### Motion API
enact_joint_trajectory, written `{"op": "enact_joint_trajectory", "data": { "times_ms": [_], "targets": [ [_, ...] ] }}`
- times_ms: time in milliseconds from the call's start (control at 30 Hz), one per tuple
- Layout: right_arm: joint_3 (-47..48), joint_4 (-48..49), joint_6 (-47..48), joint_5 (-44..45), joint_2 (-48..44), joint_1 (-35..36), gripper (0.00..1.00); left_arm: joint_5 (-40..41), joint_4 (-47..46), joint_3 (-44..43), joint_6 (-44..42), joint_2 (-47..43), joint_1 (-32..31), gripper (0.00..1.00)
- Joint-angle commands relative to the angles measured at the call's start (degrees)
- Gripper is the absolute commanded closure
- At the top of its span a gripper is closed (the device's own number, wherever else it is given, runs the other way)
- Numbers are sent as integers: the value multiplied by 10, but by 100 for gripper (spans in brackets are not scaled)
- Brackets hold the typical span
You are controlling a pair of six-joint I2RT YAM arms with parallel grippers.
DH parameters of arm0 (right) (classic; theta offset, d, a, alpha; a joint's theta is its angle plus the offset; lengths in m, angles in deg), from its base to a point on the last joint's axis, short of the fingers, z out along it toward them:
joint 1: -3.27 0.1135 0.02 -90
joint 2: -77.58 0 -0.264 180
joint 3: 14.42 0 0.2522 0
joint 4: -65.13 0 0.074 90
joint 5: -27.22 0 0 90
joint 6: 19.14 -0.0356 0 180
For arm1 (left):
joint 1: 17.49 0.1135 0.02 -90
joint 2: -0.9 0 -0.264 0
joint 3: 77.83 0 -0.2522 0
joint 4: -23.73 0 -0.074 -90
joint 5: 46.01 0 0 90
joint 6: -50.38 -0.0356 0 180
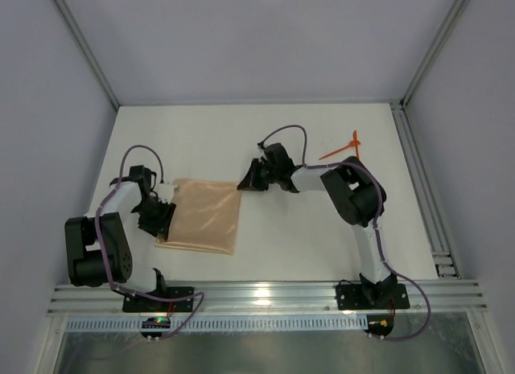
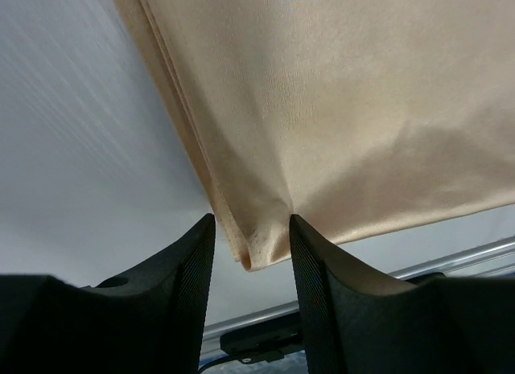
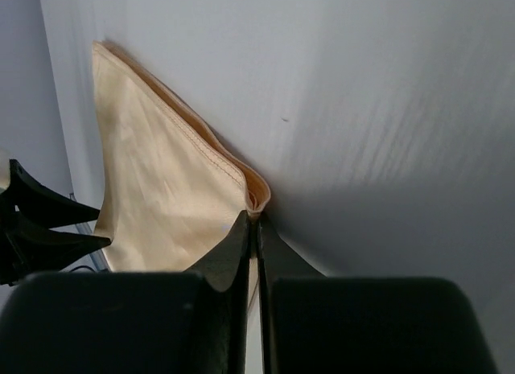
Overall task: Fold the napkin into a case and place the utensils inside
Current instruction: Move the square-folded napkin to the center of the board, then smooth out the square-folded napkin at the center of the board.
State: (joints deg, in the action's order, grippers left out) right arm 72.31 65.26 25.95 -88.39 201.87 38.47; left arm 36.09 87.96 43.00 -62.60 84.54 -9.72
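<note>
**Peach cloth held at one corner only: the fold could skew**

Nearest the bases, the left pincer (image 2: 251,223) stands spread, straddling a corner on the 9 o'clock side of the napkin (image 1: 205,217). The cloth tip lies between the fingers (image 2: 310,265) but nothing clamps it. The napkin lies flat on the worktop (image 1: 282,241), already doubled, with several layers showing along its edges. At its 1 o'clock corner the right pincer (image 3: 256,217) is pressed together, pinching the stacked corner at the very fingertips. Farther off, toward 2 o'clock from the napkin and well apart from it, lie the utensils (image 1: 342,151), close to the right arm's elbow.

Likely troubles, as I judge them:

- If the right arm pulls before the left closes, the whole napkin may slide over the smooth worktop instead of folding, since nothing anchors the 9 o'clock side.
- The right grip is shallow. A quick lift could let the lower layers drop out, so the stack fans open.
- The left fingers may close on only the top layers, or nudge the tip aside and catch none.
- If both grip and draw apart, the corners could tug free and the creases would shift.
- A wide swing of the right elbow might knock the utensils.
</note>
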Motion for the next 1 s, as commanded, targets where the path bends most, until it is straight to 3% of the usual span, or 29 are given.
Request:
{"op": "enact_joint_trajectory", "data": {
  "times_ms": [0,333,467,500,567,633,700,800,967],
  "targets": [
    [-66,54,-22,29,-76,-14,97,-81,-9,-49,-12,-10,-2,56],
    [-251,52,-10,100,-222,-65,97,-108,-13,-147,18,21,-19,46],
    [-292,63,-15,115,-251,-73,96,-92,-20,-152,31,35,-62,46],
    [-292,61,-13,115,-252,-74,92,-89,-21,-149,34,38,-70,46],
    [-292,49,-10,112,-254,-74,75,-88,-24,-140,37,43,-102,46],
    [-299,29,0,123,-279,-74,67,-85,-25,-129,43,43,-121,47],
    [-306,12,12,142,-306,-73,66,-82,-29,-118,45,40,-128,47],
    [-308,-49,51,196,-368,-60,66,-73,-35,-99,45,41,-138,51],
    [-283,-109,118,323,-423,45,66,-37,-29,-83,35,57,-146,66]
  ]
}}
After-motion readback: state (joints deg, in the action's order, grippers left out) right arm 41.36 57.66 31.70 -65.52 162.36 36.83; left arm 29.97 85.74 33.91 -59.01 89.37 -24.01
